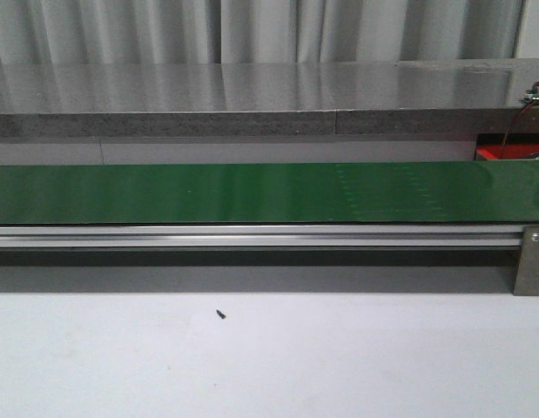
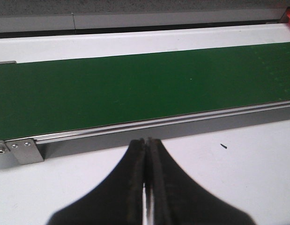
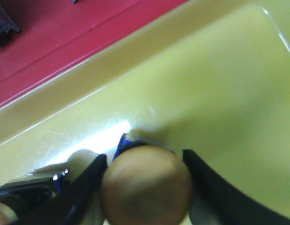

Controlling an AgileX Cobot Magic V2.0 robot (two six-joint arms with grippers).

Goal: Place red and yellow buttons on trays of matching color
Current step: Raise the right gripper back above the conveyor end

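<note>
Expect the main risk at release: the button (image 3: 145, 185) has a domed, smooth cap, so if you open over the sloped wall of the yellow tray (image 3: 219, 93) it may roll or tip. The belt (image 1: 252, 193) is flat, matte green, and bare. The yellow tray is glossy moulded plastic; the red tray (image 3: 65, 37) adjoins it. The right gripper (image 3: 144, 187) pinches the button above the yellow tray floor. The left gripper (image 2: 147, 154) hangs with fingers pressed together, holding nothing.
</note>
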